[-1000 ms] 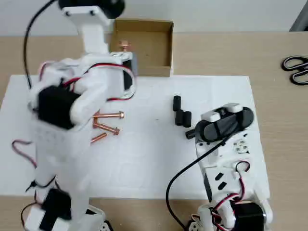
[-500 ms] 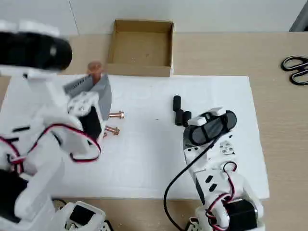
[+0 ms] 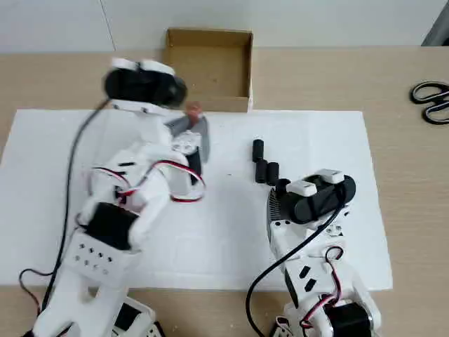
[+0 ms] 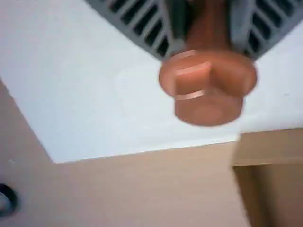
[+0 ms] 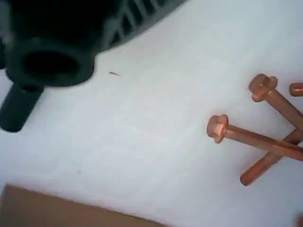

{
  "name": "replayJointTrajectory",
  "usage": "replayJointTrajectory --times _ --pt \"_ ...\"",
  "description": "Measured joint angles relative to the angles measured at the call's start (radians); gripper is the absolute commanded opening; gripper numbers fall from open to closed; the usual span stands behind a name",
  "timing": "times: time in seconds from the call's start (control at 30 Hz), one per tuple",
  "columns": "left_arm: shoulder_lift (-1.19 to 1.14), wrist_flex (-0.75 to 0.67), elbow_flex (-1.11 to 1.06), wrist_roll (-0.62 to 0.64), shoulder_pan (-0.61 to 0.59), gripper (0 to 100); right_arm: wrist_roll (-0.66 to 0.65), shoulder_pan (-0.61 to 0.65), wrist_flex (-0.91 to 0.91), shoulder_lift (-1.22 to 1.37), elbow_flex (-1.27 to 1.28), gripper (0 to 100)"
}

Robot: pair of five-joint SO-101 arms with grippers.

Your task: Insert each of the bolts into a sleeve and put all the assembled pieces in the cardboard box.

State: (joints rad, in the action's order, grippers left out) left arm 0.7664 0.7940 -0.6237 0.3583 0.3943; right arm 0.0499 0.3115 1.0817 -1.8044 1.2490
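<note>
Our left gripper (image 4: 207,21) is clamped on the copper flanged bolt (image 4: 208,87), head outward, just before the brown cardboard box (image 3: 210,67); our right gripper (image 3: 282,189) seems closed around a black cylindrical sleeve (image 5: 47,64) (its bore faces open); we should align bolt and bore squarely, then push slowly, clear of the loose sleeves (image 3: 263,165).

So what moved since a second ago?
The left gripper, still clamped on its bolt, swung from over the cardboard box out to the left, then back to just in front of it. The right gripper, holding a sleeve, shifted only slightly. The box, loose sleeves and scissors stayed put.
</note>
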Motion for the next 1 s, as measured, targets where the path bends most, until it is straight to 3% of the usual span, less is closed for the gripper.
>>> replayJointTrajectory --times 0.17,0.37,0.6,1.0 --pt "0.0 -0.103 -0.054 0.0 0.117 1 0.028 0.094 0.0 -0.003 0.037 0.4" --pt "0.0 -0.173 -0.054 0.006 0.16 1 0.031 0.13 -0.021 -0.003 0.041 0.4" --pt "0.002 -0.178 -0.054 0.153 0.216 1 0.031 0.158 -0.025 -0.003 0.041 0.4" --pt "0.002 -0.204 -0.101 0.172 0.253 1 0.031 0.163 -0.038 -0.003 0.041 0.4"
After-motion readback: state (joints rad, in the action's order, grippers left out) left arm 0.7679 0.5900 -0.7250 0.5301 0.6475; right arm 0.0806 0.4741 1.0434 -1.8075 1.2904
